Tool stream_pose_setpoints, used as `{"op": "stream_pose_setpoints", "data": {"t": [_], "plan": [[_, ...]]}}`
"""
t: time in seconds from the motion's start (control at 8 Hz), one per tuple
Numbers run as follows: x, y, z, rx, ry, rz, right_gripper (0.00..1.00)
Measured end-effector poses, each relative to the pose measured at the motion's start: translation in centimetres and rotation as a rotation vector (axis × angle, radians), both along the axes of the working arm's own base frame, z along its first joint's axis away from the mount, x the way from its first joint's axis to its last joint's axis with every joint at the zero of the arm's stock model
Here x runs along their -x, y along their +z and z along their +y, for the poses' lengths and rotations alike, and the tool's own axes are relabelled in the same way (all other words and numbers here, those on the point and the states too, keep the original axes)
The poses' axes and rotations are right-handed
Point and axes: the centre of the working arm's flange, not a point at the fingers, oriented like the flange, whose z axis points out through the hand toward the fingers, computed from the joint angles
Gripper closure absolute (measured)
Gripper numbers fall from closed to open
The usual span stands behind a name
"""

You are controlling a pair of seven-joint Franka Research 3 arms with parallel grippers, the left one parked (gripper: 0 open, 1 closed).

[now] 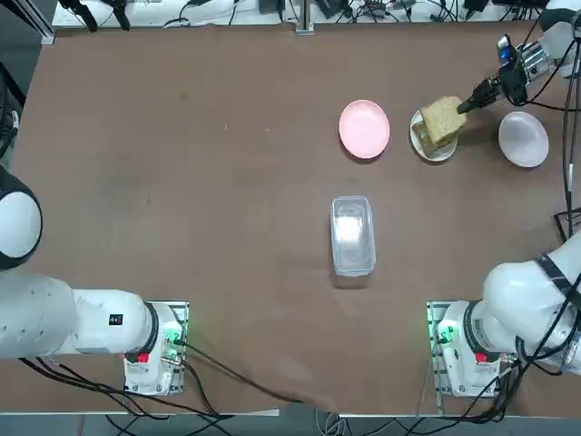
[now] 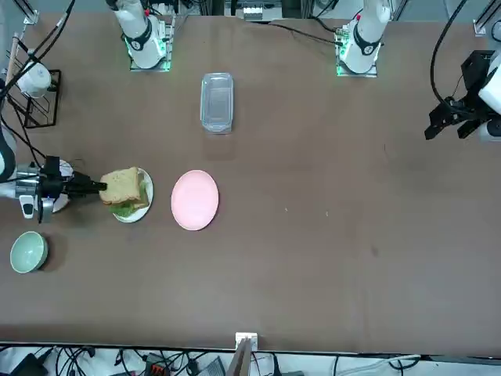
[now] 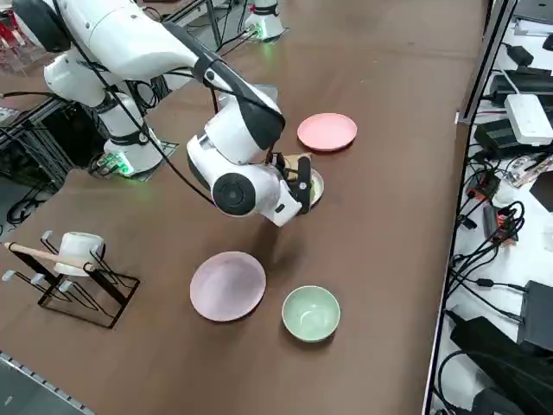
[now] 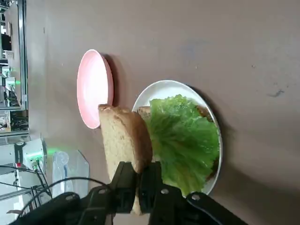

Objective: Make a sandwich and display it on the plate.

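Brown tabletop (image 1: 182, 182) fills the scene, and the white plate (image 4: 206, 110) sits far from the robot's bases, on the working arm's side. On the plate lies one bread slice with a green lettuce leaf (image 4: 185, 140) spread over it. The right gripper (image 4: 139, 185) hangs just beside the plate, its jaws clenched on the edge of the top bread slice (image 4: 124, 140), which stands on its side, not yet flat.

To do this step well, I think the slice should tip over gently until it covers the leaf, lined up with the bread below. Then the jaws can let go. Pushing sideways could slide the leaf off.

Near the plate sit a pink plate (image 1: 364, 128) on one side and a pale dish (image 1: 523, 138) on the other. A clear box (image 1: 352, 234) lies well apart. Nothing blocks the way.
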Motion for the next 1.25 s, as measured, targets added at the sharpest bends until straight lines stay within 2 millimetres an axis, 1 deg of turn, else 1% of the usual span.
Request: {"op": "stream_pose_setpoints", "data": {"t": [0.38,0.62,1.25], "plan": [[0.0,-0.6,0.1,-0.012,0.02,-0.011,0.92],[-0.1,-1.4,0.0,-0.02,0.028,-0.015,0.92],[-0.9,-1.4,-0.4,-0.03,0.05,-0.021,0.92]]}}
